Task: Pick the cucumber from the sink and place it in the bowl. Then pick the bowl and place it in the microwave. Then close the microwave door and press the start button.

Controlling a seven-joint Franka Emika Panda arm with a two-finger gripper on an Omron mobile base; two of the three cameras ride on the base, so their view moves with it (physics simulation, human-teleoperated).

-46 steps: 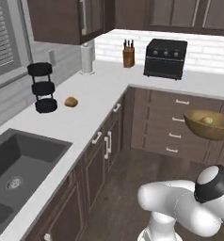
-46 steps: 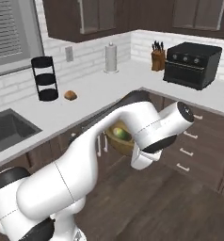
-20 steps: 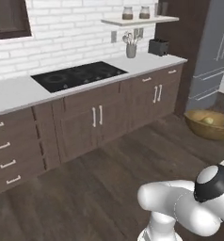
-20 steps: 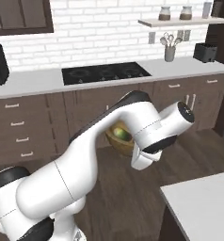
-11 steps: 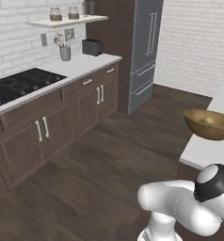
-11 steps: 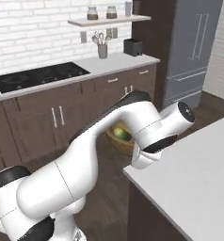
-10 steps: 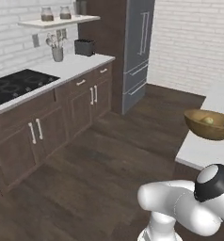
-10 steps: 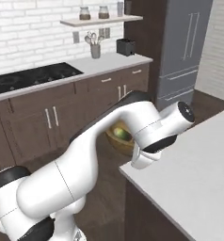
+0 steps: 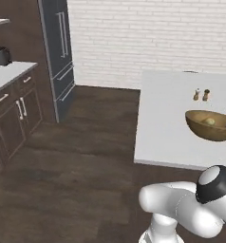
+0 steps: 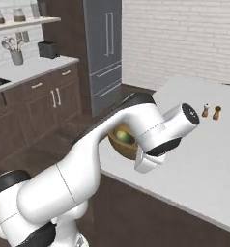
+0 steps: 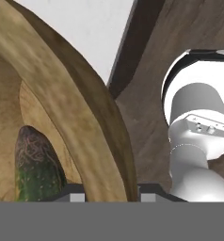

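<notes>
The cucumber lies inside the bowl, resting on the inner floor near the wall. In the hand view its blunt brown end points up the frame and its green body runs down toward my fingertips, so its long axis lies roughly across my line of sight. In the left base view it shows as a small pale piece in the bowl's hollow.

The bowl is held in the air at my end of the arm. In the hand view its rim crosses the frame as a broad wooden arc and passes down between my two finger tips at the bottom edge. I judge that my jaws are pinching the rim, one finger inside and one outside. The contact itself sits at the frame edge, so this is a reading, not a clear sight.

In the left base view the bowl hangs level over the near part of a white island counter. A pair of small shakers stands farther back on that counter. In the right base view the bowl sits partly hidden behind my forearm, at the counter's edge.

Beyond this stand a tall grey refrigerator and dark base cabinets. I see no microwave from here. I judge the carry to be in progress; the bowl must stay level so the cucumber does not roll out.
</notes>
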